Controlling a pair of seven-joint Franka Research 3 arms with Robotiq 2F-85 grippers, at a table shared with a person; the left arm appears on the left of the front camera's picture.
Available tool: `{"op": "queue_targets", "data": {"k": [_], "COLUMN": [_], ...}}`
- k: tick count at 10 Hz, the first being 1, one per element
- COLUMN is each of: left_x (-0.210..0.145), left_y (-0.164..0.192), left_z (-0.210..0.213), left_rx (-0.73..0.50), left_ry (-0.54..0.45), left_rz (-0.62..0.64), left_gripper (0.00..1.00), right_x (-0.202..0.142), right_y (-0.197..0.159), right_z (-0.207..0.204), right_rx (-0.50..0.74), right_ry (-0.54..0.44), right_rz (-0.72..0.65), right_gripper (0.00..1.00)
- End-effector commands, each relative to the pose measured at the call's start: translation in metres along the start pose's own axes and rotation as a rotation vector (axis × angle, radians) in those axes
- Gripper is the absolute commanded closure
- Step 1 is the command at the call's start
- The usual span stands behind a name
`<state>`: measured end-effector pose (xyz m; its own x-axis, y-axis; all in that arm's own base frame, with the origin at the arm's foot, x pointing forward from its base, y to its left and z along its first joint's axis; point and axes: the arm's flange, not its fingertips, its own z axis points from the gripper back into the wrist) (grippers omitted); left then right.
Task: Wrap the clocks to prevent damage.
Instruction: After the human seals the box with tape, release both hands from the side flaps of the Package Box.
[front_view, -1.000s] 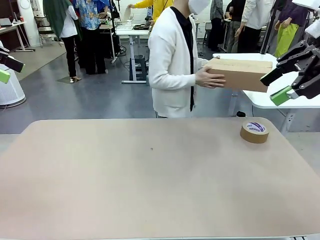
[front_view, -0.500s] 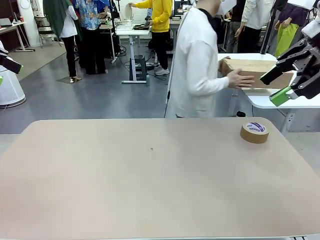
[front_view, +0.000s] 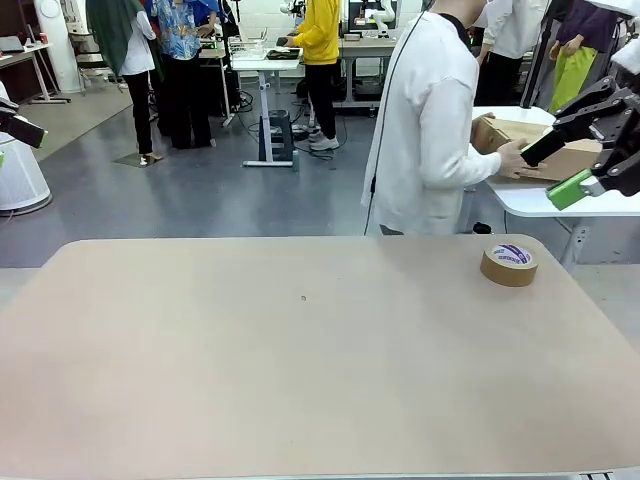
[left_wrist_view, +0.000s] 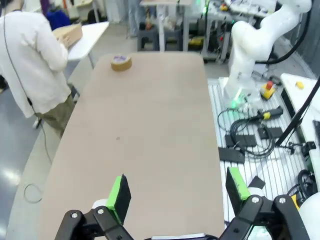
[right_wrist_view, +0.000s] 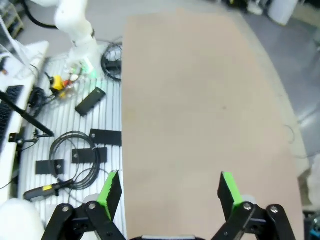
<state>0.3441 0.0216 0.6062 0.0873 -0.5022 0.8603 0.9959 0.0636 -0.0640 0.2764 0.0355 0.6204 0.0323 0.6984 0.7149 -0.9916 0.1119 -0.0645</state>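
One roll of brown tape (front_view: 509, 264) sits on the beige table (front_view: 300, 370) in the front view, near its far right corner, and one cardboard box (front_view: 535, 152) rests on a white side table (front_view: 560, 200) beyond, under the hands of a person in a white top (front_view: 430, 120) who stands turned away at the far edge. No clock can be made out in any view. The right gripper (front_view: 572, 150) hangs above the table's right edge with its jaws spread and nothing between them; of the left arm (front_view: 20, 125) just a dark tip reaches in at the picture's left edge. Several people stand among desks on the grey floor behind. From the left wrist, the left gripper (left_wrist_view: 177, 192) is released, wide apart, high over the table's end, with the tape far off and cables on the slatted floor beside. From the right wrist, the right gripper (right_wrist_view: 170, 190) is likewise released over bare tabletop, cables alongside.
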Motion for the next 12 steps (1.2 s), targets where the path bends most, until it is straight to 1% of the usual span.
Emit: {"op": "queue_targets", "data": {"k": [1,2,4,5,7,9,10,11,12], "left_x": [-0.040,-0.060,-0.086,-0.091,-0.089,-0.084,-0.083,-0.085,-0.086], "left_y": [0.039,0.050,0.053,0.056,0.051,0.047,0.047,0.050,0.049], "left_z": [0.001,-0.001,-0.003,0.002,0.018,0.024,0.026,0.023,0.036], "left_rx": [-0.107,-0.138,-0.086,-0.032,0.090,0.112,0.131,0.102,0.100], "left_ry": [-0.169,-0.234,-0.327,-0.339,-0.338,-0.335,-0.314,-0.307,-0.322], "left_rz": [-0.003,0.001,-0.036,-0.031,-0.030,-0.036,-0.017,0.008,-0.043], "left_gripper": [0.00,0.00,0.00,0.00,0.00,0.00,0.00,0.00,0.00], "right_x": [-0.037,-0.056,-0.091,-0.099,-0.101,-0.096,-0.094,-0.099,-0.099], "right_y": [-0.027,-0.040,-0.055,-0.057,-0.053,-0.049,-0.049,-0.056,-0.056], "right_z": [-0.006,-0.011,-0.023,-0.026,-0.016,-0.014,-0.015,-0.006,-0.006], "right_rx": [0.078,0.061,-0.010,-0.043,-0.124,-0.126,-0.094,-0.107,-0.107], "right_ry": [-0.150,-0.200,-0.270,-0.279,-0.280,-0.290,-0.302,-0.272,-0.272], "right_rz": [-0.032,-0.071,-0.134,-0.173,-0.190,-0.169,-0.146,-0.192,-0.192], "right_gripper": [0.00,0.00,0.00,0.00,0.00,0.00,0.00,0.00,0.00]}}
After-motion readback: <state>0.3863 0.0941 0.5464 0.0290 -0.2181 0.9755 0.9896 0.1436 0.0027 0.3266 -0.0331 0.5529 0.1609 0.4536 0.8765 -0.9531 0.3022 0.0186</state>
